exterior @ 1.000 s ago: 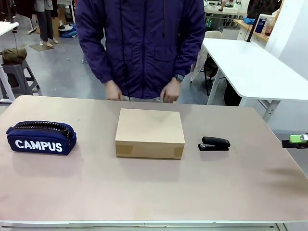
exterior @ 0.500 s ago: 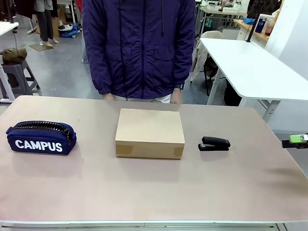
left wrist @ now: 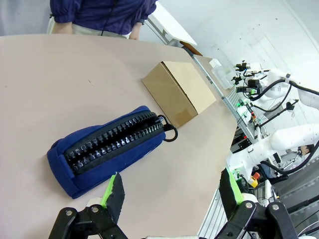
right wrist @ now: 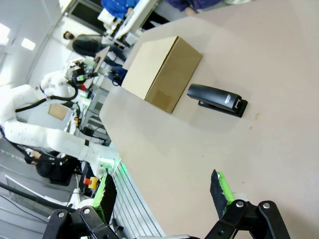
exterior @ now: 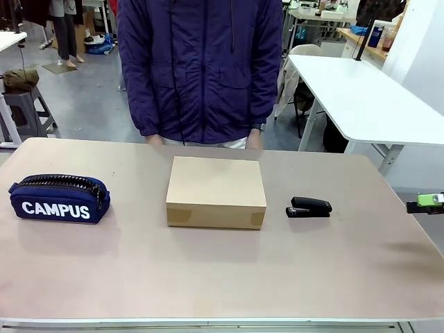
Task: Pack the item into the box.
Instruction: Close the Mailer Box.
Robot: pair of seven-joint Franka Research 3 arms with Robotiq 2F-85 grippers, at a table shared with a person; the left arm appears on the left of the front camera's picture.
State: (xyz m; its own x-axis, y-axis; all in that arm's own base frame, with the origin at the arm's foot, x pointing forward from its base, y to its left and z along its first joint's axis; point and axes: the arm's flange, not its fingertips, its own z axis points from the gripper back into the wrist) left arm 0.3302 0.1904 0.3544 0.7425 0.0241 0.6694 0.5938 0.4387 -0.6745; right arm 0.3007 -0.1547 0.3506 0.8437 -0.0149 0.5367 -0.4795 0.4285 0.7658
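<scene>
The brown cardboard box (exterior: 216, 192) sits shut in the middle of the table, lid down; it also shows in the left wrist view (left wrist: 179, 91) and the right wrist view (right wrist: 162, 72). The yellow utility knife is out of view. My left gripper (left wrist: 172, 191) hangs open above the near table edge, close to the navy pouch (left wrist: 108, 149). My right gripper (right wrist: 162, 190) is open too, above the table short of the black stapler (right wrist: 217, 99); one green fingertip (exterior: 430, 201) pokes in at the right edge of the front view. Nothing is held.
A navy "CAMPUS" pouch (exterior: 59, 198) lies at the table's left. The black stapler (exterior: 309, 207) lies right of the box. A person in a purple jacket (exterior: 201, 69) stands at the far edge, hands low behind it. A white table (exterior: 361, 97) stands behind right.
The person has straightened up and lowered both hands behind the far edge of the table. Box, pouch, stapler and the right fingertip have not moved.
</scene>
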